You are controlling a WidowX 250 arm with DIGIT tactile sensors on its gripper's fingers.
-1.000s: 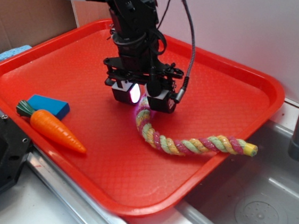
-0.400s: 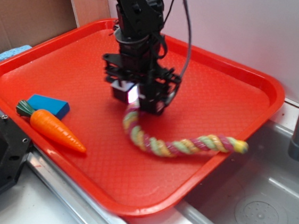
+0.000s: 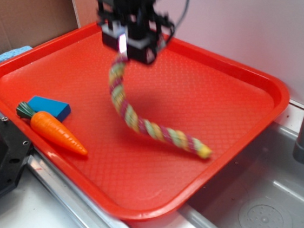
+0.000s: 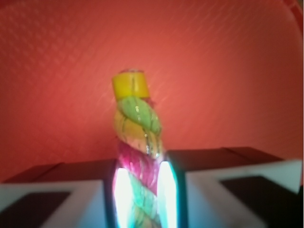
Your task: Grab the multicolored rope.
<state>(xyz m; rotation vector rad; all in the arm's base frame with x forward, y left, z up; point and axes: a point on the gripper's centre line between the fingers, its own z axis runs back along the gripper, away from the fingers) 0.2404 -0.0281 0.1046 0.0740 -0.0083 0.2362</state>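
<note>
Fingers (image 3: 128, 42) clamp multicolored rope (image 3: 140, 121) — lifted.

two cameras, one tray

the exterior view looks down at an angle from the near side, taking in the whole red tray (image 3: 48, 65) and the sink (image 3: 272, 214) at right. the wrist view sits close on the gripper (image 4: 140, 194), facing down its fingers. both share the multicolored rope (image 3: 140, 125) (image 4: 137, 142) over the tray floor (image 4: 228, 71).

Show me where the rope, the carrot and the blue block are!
rope (image 3: 140, 125), exterior view, middle of its twisted length
carrot (image 3: 57, 131), exterior view, orange body
blue block (image 3: 49, 106), exterior view, top face
</note>
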